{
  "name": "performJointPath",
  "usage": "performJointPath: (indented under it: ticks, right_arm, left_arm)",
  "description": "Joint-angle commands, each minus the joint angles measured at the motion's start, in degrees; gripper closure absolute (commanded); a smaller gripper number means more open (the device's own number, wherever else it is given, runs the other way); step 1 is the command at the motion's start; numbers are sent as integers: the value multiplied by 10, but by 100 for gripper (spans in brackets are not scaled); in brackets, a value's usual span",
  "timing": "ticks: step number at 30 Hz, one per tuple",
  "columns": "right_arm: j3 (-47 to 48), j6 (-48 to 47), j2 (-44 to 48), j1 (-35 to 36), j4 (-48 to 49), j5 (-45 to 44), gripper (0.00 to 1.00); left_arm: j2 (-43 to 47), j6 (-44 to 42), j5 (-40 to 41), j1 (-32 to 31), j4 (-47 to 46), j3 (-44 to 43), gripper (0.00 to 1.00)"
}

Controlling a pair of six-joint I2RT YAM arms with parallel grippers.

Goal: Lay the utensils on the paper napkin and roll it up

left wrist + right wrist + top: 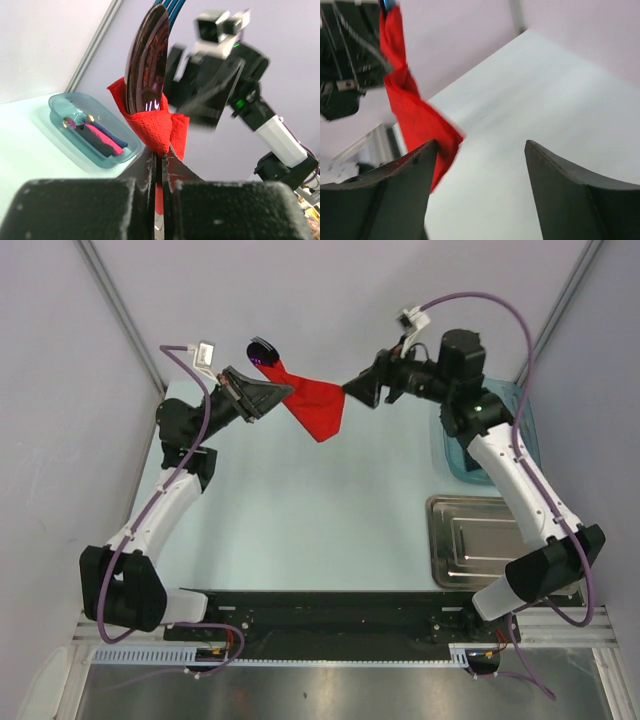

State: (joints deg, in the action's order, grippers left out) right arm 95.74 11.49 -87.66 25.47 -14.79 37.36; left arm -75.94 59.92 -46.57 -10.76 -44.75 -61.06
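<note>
One napkin (316, 412) end pinched in left hand (274, 395), midair; right hand (352, 392) spread wide at opposite edge.

Overhead rear view; both wrist views close on shared napkin (314, 410)

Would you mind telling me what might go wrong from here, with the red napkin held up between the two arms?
1. The left gripper is shut on only a lower fold of the napkin, and the spoon sticks far out of the top, so it might slide free.
2. The right gripper is open, with the napkin just brushing one finger. The loose corner hanging down may therefore unroll rather than tighten.
</note>
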Motion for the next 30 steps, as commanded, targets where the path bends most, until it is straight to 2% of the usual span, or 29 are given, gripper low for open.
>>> performJointPath:
  ticks: [1, 3, 4, 6, 7, 10, 13, 18, 24, 30]
  right_arm:
    - [64, -5, 47, -24, 14, -41, 29]
    - [62, -3, 54, -17, 22, -41, 39]
    - [60, -3, 55, -5, 23, -41, 48]
    - [60, -6, 53, 10, 21, -37, 55]
    - [58, -12, 51, 19, 20, -29, 62]
    - [48, -13, 47, 47, 34, -14, 72]
    - [45, -18, 36, 70, 38, -3, 75]
    - [22, -48, 18, 96, 23, 8, 75]
    - [1, -105, 14, 105, 11, -24, 68]
    - [-3, -108, 6, 96, 20, -13, 56]
  left_arm:
    - [-4, -4, 2, 7, 2, -14, 100]
    - [-9, -1, 3, 8, -2, -17, 100]
    - [-10, 2, 4, 7, -3, -18, 100]
    - [-10, 5, 5, 7, -8, -20, 100]
    - [-11, 7, 4, 7, -9, -20, 100]
    - [-10, 8, 2, 7, -9, -20, 100]
    - [-8, 9, 2, 7, -8, -20, 100]
    - [-4, 13, 6, 7, 3, -26, 100]
    - [-3, 23, -4, 7, -9, -24, 100]
    - [1, 27, -20, 0, -28, -19, 100]
